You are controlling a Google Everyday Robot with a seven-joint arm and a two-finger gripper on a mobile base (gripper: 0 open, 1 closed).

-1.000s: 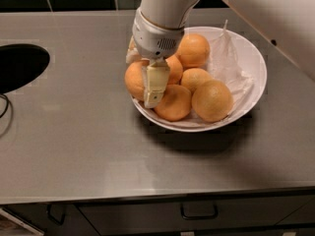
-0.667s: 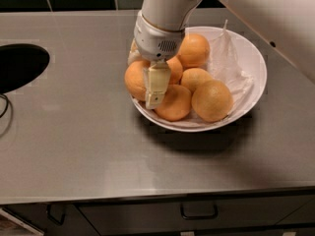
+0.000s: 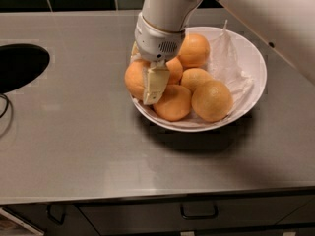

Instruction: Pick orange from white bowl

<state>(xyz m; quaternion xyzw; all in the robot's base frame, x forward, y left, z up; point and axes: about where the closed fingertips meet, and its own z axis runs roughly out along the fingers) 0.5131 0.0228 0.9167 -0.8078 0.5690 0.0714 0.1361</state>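
Note:
The white bowl (image 3: 256, 63) stands on the steel counter, lined with a thin white sheet (image 3: 226, 58), and holds several oranges. The orange (image 3: 212, 101), the largest and palest with pitted skin, lies at the bowl's front right, free and untouched. My gripper (image 3: 151, 90) hangs from the white arm (image 3: 165, 14) over the bowl's left side. It reaches down around a smaller orange at the left rim (image 3: 134, 78). It is well left of the large orange. The gripper's far side is hidden behind the wrist.
A dark round sink opening (image 3: 19, 65) is cut into the counter (image 3: 88, 141) at the left. A black cable (image 3: 4, 107) lies at the left edge. Dark tiles run along the back wall. Drawers with handles (image 3: 198, 213) sit below the counter's front edge.

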